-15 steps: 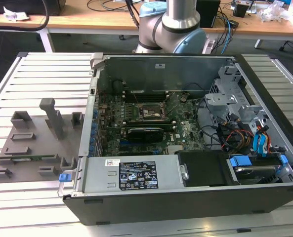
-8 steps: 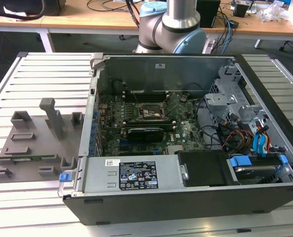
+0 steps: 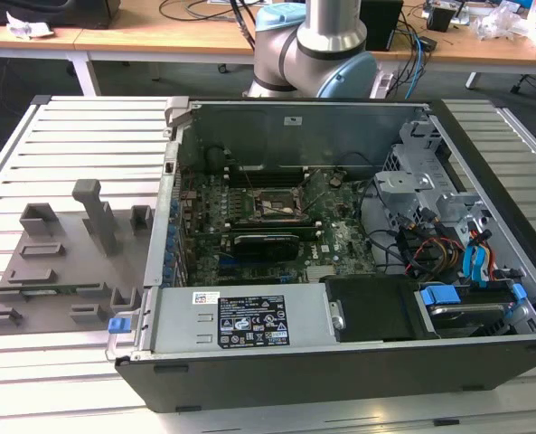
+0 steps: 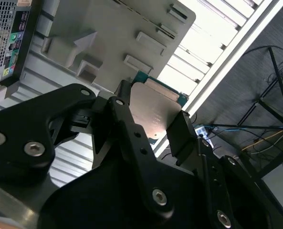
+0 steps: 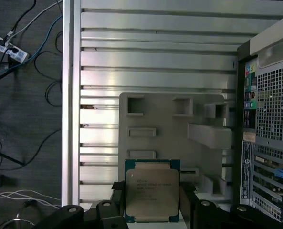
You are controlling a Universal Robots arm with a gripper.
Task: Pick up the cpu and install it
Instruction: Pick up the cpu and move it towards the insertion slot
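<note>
— Between the two black fingers (image 5: 188, 196) of the gripper (image 5: 152, 202), in the first wrist view, is that the cpu (image 5: 152, 191)?

— It is. The fingers press on two opposite edges of it, so the gripper is clamped on the chip. Its pale metal top faces that camera, with a thin green rim around it.

— And in the second wrist view?

— The same grip seen from the other side. The cpu (image 4: 155, 102) sits flat between the finger pads (image 4: 179, 136), with the gripper (image 4: 153, 114) closed around it.

— Where is it over the bench?

— It is held in the air and touches nothing but the fingers. Beyond it lie the grey fixture plate (image 5: 170, 129) and the slatted metal table (image 5: 155, 62). The perforated back of the computer case (image 5: 270, 119) is just beside the fixture plate.

— What does the exterior view add?

— The computer case (image 3: 340, 375) lies open on the table (image 3: 96, 136). The fixture plate (image 3: 60, 262) lies just beside it, on the exterior view's left. A square socket frame (image 3: 277, 206) sits on the motherboard (image 3: 340, 240) inside the case. The arm (image 3: 322, 45) rises beyond the far wall of the case.
</note>
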